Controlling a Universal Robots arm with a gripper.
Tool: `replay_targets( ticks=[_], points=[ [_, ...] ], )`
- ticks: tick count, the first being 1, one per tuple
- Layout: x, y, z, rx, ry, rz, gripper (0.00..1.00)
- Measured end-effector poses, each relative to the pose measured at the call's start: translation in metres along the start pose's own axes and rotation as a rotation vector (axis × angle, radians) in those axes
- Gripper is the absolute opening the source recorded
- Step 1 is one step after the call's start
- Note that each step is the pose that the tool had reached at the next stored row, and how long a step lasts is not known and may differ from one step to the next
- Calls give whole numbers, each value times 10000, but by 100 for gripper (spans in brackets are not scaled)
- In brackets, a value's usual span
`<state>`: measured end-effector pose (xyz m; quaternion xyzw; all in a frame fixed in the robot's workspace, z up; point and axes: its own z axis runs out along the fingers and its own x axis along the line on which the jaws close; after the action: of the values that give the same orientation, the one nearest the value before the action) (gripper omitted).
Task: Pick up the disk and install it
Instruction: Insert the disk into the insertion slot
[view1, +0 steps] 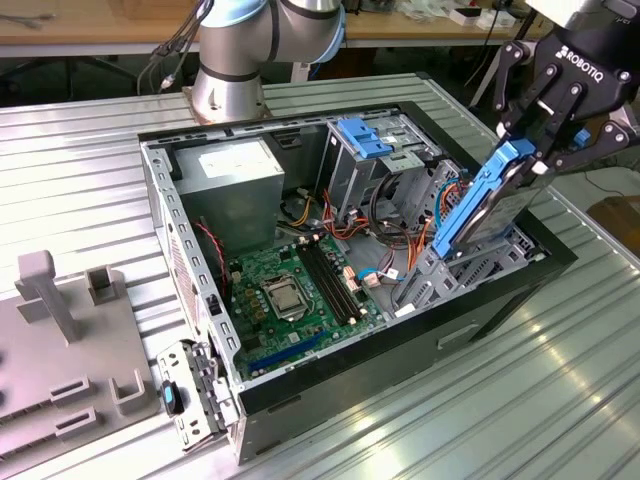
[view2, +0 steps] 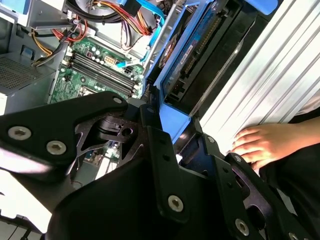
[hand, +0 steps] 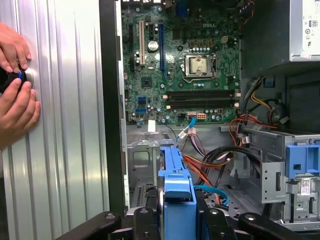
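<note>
Our gripper (view1: 538, 140) sits at the exterior view's upper right, its fingers clamped on the blue upper end of the disk (view1: 480, 205). The disk hangs tilted, its lower end already down among the grey brackets of the drive bay (view1: 450, 275) at the corner of the open computer case (view1: 330, 390). We judge the hold at the very top is there to keep the fingers outside the case while the lower end goes in.

In the second wrist view, the 2 dark fingers (view2: 160, 150) pinch the carrier's blue tab, and the disk (view2: 192, 55) stretches away from them toward the case interior. A person's hand (view2: 260, 145) is over the ribbed table (view2: 260, 65), apart from the arm.

In the first wrist view, we look straight along the blue carrier (hand: 175, 185), lined up with the bay, with the motherboard (hand: 190, 65) beyond it. The blue latch piece (hand: 300, 160) sits on its grey cage, apart from the disk. 2 hands (hand: 17, 107) hold a small black object over the table outside the case wall.
</note>
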<state>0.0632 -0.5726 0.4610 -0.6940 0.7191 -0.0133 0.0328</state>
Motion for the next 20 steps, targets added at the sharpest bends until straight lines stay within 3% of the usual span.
replay_targets(
  ticks=[8,20],
  points=[
    [14,2,44,1,-4,4,37],
    [14,-18,59,0,-1,5,37]
  ],
)
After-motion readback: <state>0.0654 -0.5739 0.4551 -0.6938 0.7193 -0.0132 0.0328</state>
